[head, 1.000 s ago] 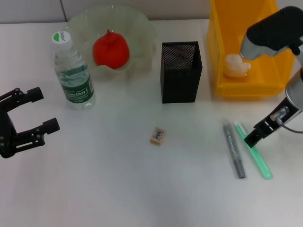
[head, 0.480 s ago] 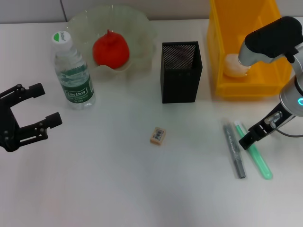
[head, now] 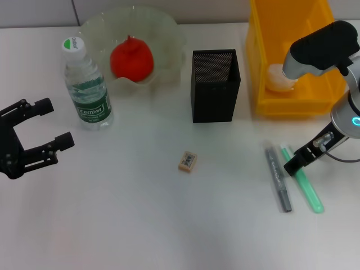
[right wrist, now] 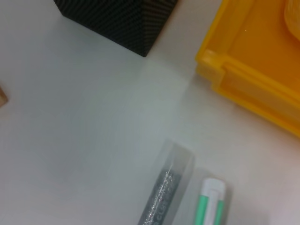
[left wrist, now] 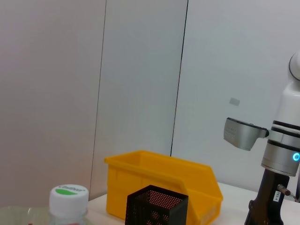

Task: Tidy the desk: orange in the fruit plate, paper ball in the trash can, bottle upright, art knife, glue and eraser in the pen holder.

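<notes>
Open room: bare desk (head: 140, 219) around eraser (head: 187, 161), clear of pen holder (head: 214, 85).
Left gripper (head: 49, 124): jaws wide apart, empty, near desk's left edge.
Right gripper (head: 295, 163): over green stick (head: 304, 181); jaw state unreadable.
Grey stick (head: 278, 179): beside green one.

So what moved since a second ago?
The right claw slid a little toward the robot, down to the green stick beside the grey one. The left claw, open, drifted slightly inward. The orange, bottle, eraser and pen holder stayed put.
</notes>
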Action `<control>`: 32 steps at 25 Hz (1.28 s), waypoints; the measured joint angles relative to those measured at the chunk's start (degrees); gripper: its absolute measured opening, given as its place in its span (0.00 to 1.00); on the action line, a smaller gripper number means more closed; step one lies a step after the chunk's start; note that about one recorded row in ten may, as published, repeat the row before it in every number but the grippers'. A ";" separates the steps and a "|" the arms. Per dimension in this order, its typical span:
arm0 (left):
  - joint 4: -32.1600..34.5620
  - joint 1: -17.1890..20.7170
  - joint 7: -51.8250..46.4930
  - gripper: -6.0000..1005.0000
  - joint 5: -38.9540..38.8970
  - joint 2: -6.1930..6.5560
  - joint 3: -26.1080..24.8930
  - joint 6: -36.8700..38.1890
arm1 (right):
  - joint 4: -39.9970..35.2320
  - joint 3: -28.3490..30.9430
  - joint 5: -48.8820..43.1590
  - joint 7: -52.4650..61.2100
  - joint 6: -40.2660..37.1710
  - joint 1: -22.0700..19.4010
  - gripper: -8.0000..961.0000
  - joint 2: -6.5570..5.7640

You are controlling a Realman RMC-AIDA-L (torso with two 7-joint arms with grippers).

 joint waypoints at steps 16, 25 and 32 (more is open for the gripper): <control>-0.09 -0.20 0.57 0.84 -0.05 0.00 0.00 0.18 | 1.56 -0.01 -0.02 -0.11 0.11 0.30 0.41 0.13; -0.08 0.10 0.61 0.84 -0.01 -0.04 0.00 0.03 | 0.86 0.00 0.02 -0.11 -0.20 0.54 0.26 0.15; -0.08 0.26 0.62 0.84 -0.22 -0.08 0.01 0.01 | -6.80 0.37 0.77 -0.11 -2.23 -1.93 0.20 0.05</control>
